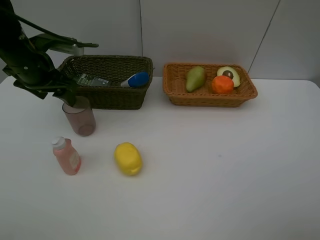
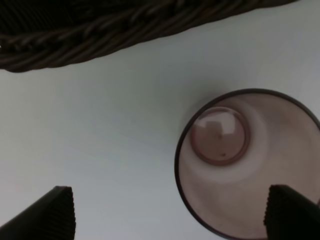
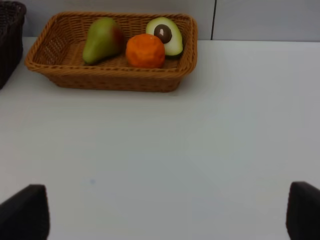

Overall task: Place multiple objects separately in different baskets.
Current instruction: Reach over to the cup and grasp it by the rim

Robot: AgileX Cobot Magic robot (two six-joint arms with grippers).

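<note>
**Now, lining up my left gripper on the pink cup**

From the high camera: my left gripper [image 1: 70, 97] hangs over the pink cup [image 1: 80, 120], which stands upright on the table [image 1: 225, 175] just near of the dark basket [image 1: 110, 95], at far left. That basket holds the dark green bottle [image 1: 92, 80] and the white blue-capped bottle [image 1: 136, 79]. The light basket [image 1: 210, 97], far right, holds the pear [image 1: 195, 78], avocado half [image 1: 230, 75] and orange [image 1: 222, 84]. The pink bottle [image 1: 66, 156] and lemon [image 1: 128, 158] wait on the near left.

From my left wrist: I look straight down into the cup [image 2: 245, 160]. My jaws stand wide apart and hold nothing. The cup is not centred between them; it sits off toward one finger [image 2: 292, 212], which overlaps its rim. I judge I should either shift sideways until the cup is midway between the fingers, or deliberately pinch its wall with one finger inside. I should come down slowly, since a finger landing on the rim could tip it.

From my right wrist: my right gripper [image 3: 165, 215] is wide open and empty over bare table, with the light basket [image 3: 107, 80] beyond.
</note>
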